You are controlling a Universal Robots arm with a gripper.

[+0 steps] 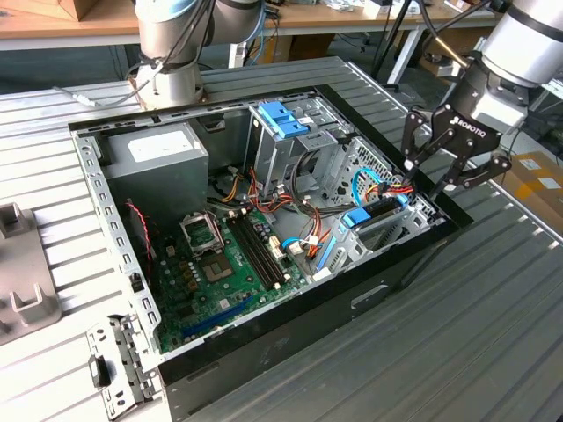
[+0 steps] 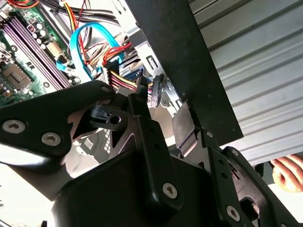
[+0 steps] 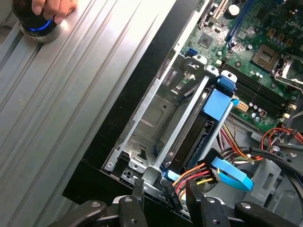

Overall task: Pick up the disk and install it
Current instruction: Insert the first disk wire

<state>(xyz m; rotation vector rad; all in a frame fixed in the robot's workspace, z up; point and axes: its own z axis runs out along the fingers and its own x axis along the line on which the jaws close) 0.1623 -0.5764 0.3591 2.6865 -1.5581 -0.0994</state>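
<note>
Inside the drive cage (image 3: 156, 113), the disk (image 3: 201, 127); above it, spread empty claw (image 1: 440, 167).

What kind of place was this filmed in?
Likely a robotics lab or workshop: an open computer case lies on a ribbed metal table, with workbenches behind and the arm's gripper over it.

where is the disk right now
The disk sits on edge in the drive bay at the exterior view's right end of the open computer case, beside the colored cables, with the gripper just above it.
</note>
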